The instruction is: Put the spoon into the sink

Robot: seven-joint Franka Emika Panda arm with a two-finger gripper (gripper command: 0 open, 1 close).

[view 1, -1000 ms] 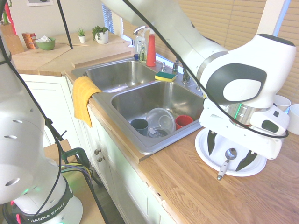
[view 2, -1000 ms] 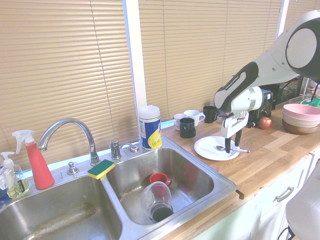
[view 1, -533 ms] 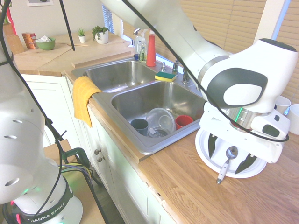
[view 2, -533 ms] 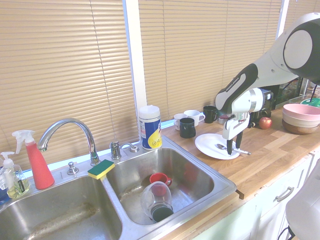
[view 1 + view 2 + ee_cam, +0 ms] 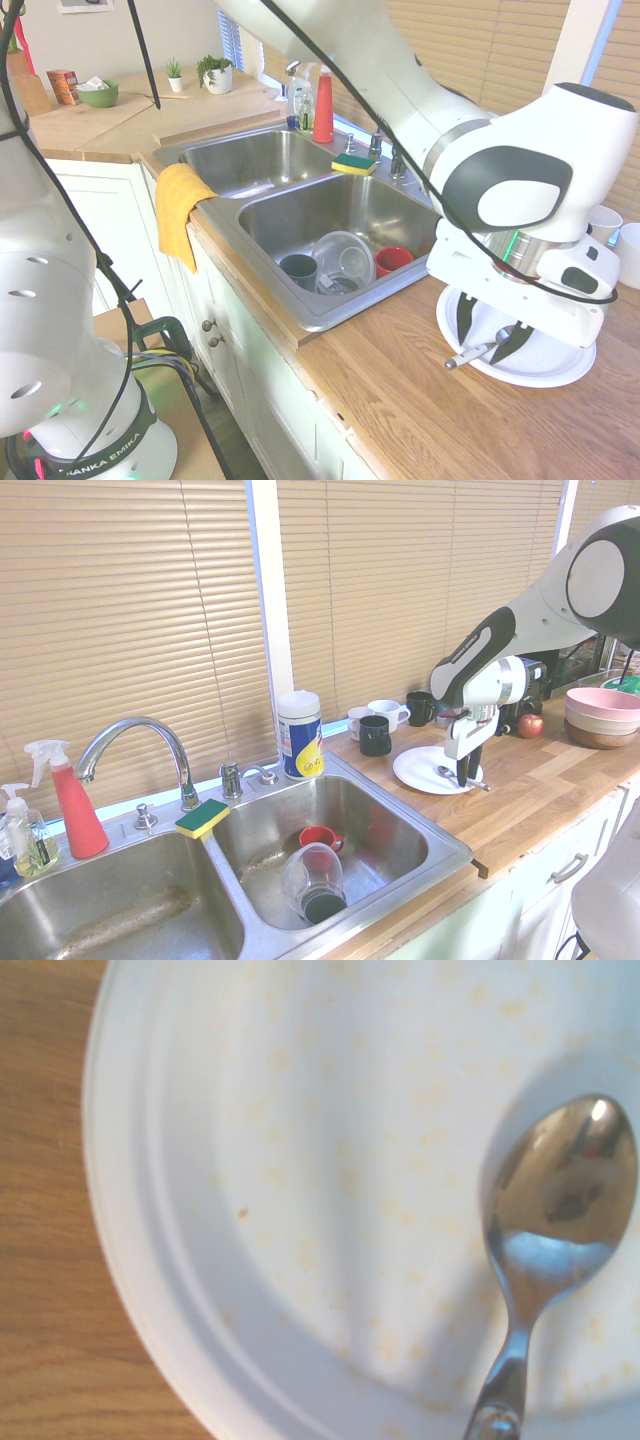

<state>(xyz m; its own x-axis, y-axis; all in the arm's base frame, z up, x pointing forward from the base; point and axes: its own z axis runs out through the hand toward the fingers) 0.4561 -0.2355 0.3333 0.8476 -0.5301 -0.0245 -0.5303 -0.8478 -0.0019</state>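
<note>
The spoon (image 5: 471,355) lies on the plate (image 5: 558,365), its bowl inside the rim and its handle reaching out over the edge; the wrist view shows the shiny bowl above a white surface dotted with small orange-brown specks. My gripper (image 5: 480,352) points down over the plate, fingers parted, one at the spoon's neck; I cannot tell whether it touches. The plate rests on the wooden counter (image 5: 390,400), just beside the sink (image 5: 316,318). In the sink's nearer basin I see a red mug (image 5: 393,261), a dark mug (image 5: 299,268) and a clear container (image 5: 343,258). Behind the basins stand the faucet (image 5: 160,723), a green-and-yellow sponge (image 5: 202,818) and a red spray bottle (image 5: 78,812). Farther along the counter, beyond the plate, are several mugs (image 5: 376,734), an apple (image 5: 530,726) and stacked bowls (image 5: 603,717)
</note>
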